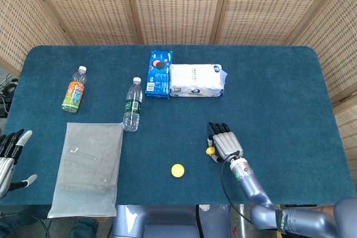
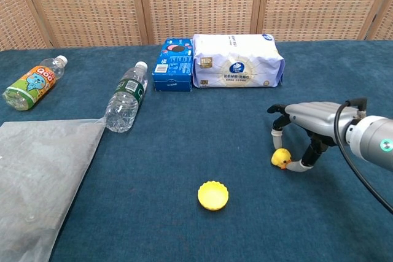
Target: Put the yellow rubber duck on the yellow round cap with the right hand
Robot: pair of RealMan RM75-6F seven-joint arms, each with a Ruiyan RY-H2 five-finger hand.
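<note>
The small yellow rubber duck (image 2: pixel 280 158) stands on the blue table cloth, also seen as a yellow spot (image 1: pixel 210 150) at the edge of my right hand (image 1: pixel 226 144). That right hand (image 2: pixel 307 118) arches over the duck, its thumb (image 2: pixel 295 167) against the duck's right side and a finger (image 2: pixel 277 137) just above its left side. The duck still rests on the cloth. The yellow round cap (image 2: pixel 213 195) lies to the left and nearer the front edge (image 1: pixel 177 170). My left hand (image 1: pixel 10 154) hangs off the table's left corner with fingers spread, holding nothing.
A clear plastic bag (image 1: pixel 89 165) lies front left. A clear water bottle (image 1: pixel 133 105) and an orange-labelled bottle (image 1: pixel 74 90) lie on their sides. A blue biscuit box (image 1: pixel 159 74) and a white tissue pack (image 1: pixel 196 80) sit at the back.
</note>
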